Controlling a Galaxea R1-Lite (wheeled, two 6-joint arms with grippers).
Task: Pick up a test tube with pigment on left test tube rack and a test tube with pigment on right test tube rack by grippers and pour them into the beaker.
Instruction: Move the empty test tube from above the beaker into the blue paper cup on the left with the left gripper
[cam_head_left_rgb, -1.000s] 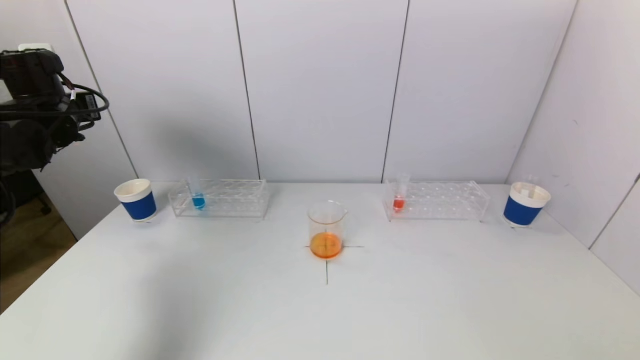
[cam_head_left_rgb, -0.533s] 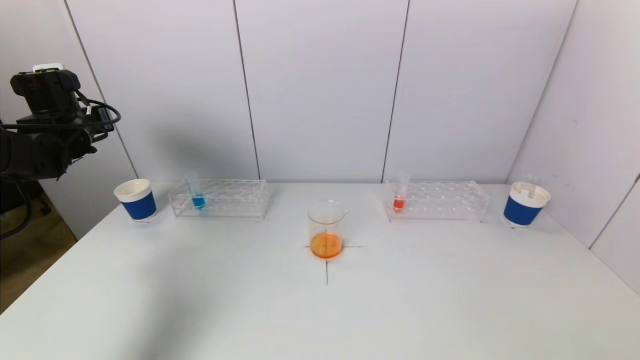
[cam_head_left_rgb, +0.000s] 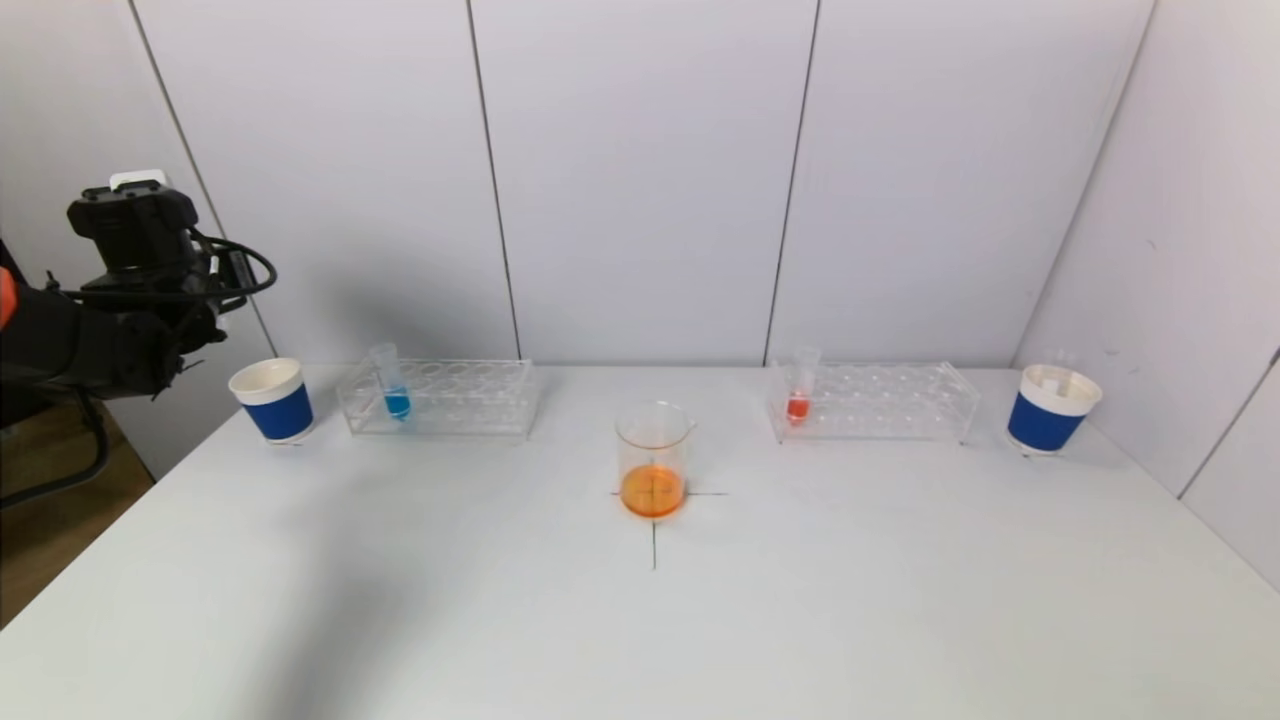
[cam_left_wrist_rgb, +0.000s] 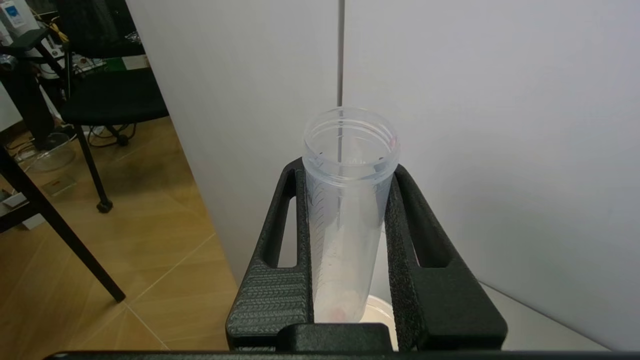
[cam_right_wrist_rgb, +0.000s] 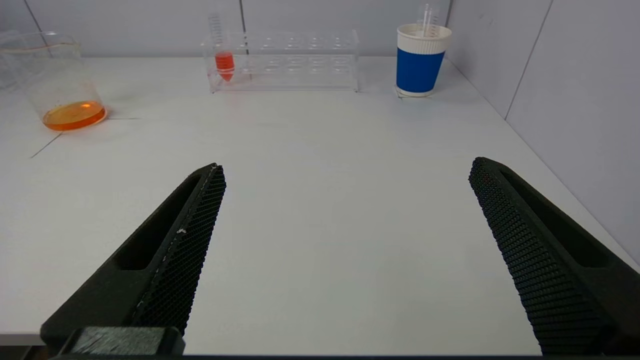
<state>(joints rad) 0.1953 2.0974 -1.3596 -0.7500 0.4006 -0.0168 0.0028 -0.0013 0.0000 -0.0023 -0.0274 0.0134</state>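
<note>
My left gripper (cam_left_wrist_rgb: 347, 170) is shut on an empty clear test tube (cam_left_wrist_rgb: 345, 225) with only a faint red trace at its bottom. It hangs high at the far left, above the left blue paper cup (cam_head_left_rgb: 272, 400), whose white rim (cam_left_wrist_rgb: 382, 315) shows under the tube. The left arm (cam_head_left_rgb: 120, 310) shows in the head view. A tube with blue pigment (cam_head_left_rgb: 393, 385) stands in the left rack (cam_head_left_rgb: 460, 400). A tube with red pigment (cam_head_left_rgb: 799, 388) stands in the right rack (cam_head_left_rgb: 890, 402). The beaker (cam_head_left_rgb: 653, 460) holds orange liquid. My right gripper (cam_right_wrist_rgb: 345, 167) is open and empty, held well above the table's near right.
A second blue paper cup (cam_head_left_rgb: 1050, 408) at the far right holds an empty tube. White wall panels close off the back and right. The table's left edge (cam_head_left_rgb: 90, 560) drops to the floor. A black cross marks the beaker's spot.
My left arm has moved down and to the right, toward the left paper cup, with the empty tube in it. Nothing on the table has moved.
</note>
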